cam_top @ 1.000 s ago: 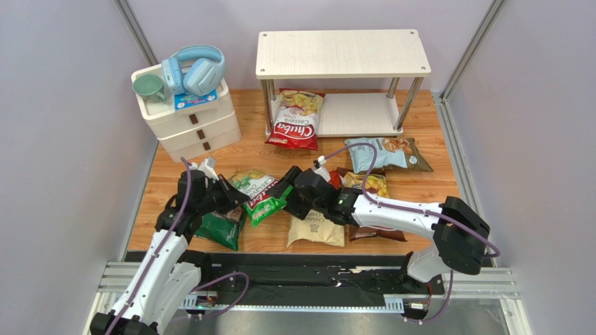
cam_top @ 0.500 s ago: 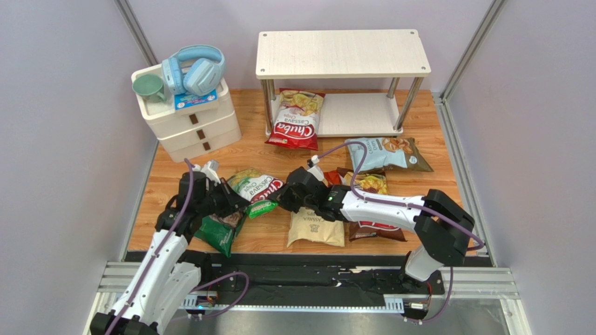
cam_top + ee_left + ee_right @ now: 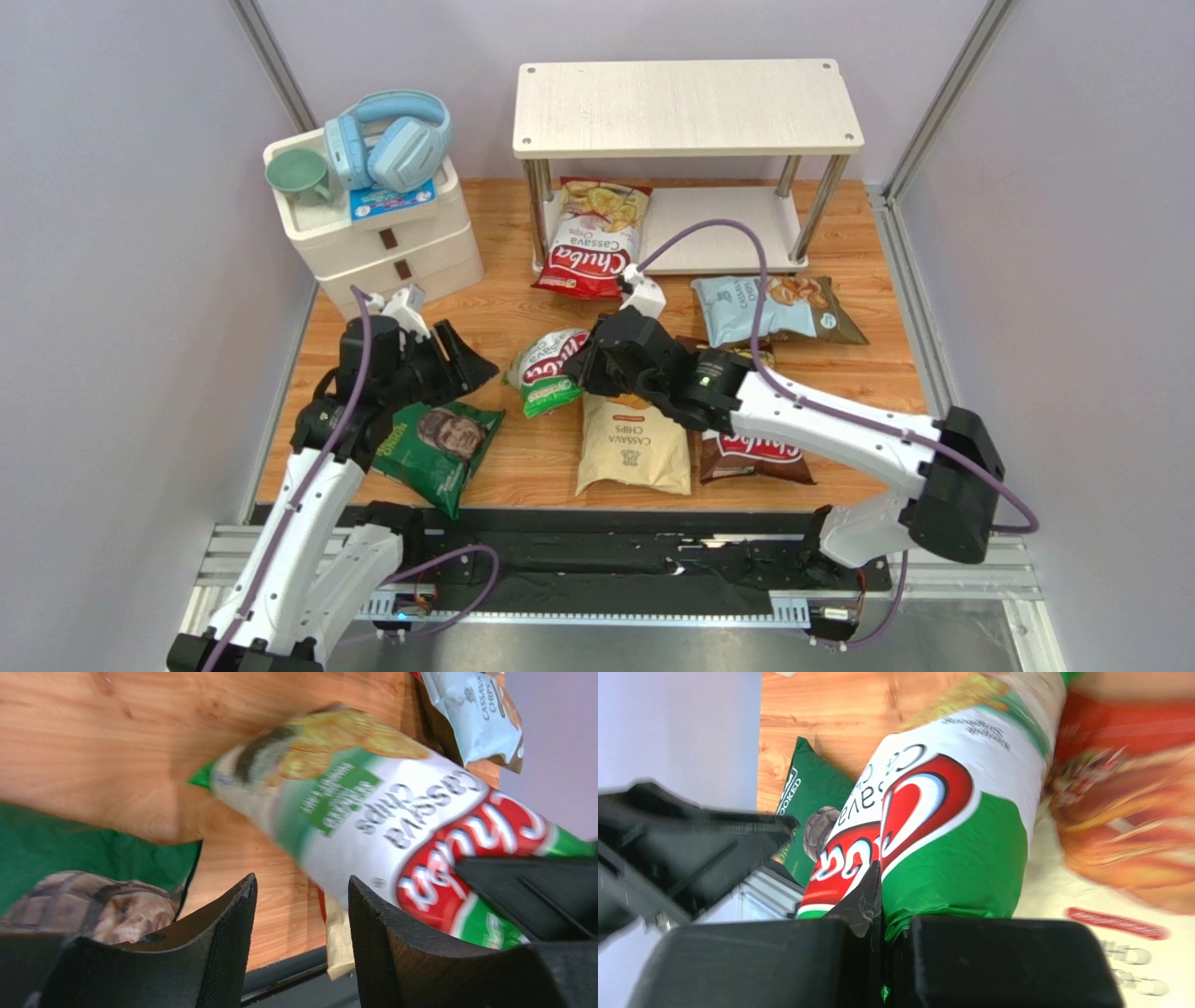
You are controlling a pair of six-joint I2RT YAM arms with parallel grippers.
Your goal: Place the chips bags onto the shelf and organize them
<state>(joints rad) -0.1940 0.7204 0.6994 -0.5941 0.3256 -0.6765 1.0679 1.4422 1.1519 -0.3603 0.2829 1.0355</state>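
Observation:
My right gripper (image 3: pixel 579 373) is shut on the bottom edge of the green Chuba Cassava bag (image 3: pixel 547 371), which hangs just above the floor; the pinched edge shows between its fingers (image 3: pixel 885 910). My left gripper (image 3: pixel 460 367) stands open just left of that bag (image 3: pixel 393 819), nothing between its fingers (image 3: pixel 231 945). The dark green bag (image 3: pixel 436 447) lies below it. A red bag (image 3: pixel 591 241) leans against the shelf (image 3: pixel 687 108). The light blue bag (image 3: pixel 772 308), cream bag (image 3: pixel 633 445) and brown bag (image 3: pixel 759 455) lie on the floor.
A white three-drawer unit (image 3: pixel 393 259) at back left carries blue headphones (image 3: pixel 393 137) and a green cup (image 3: pixel 298 175). Grey walls and metal corner posts close in the wooden floor. A black rail (image 3: pixel 631 560) runs along the near edge.
The left gripper opened, let go of the green bag and drew back left. The right gripper shut on that bag and moved it a little up and to the right.

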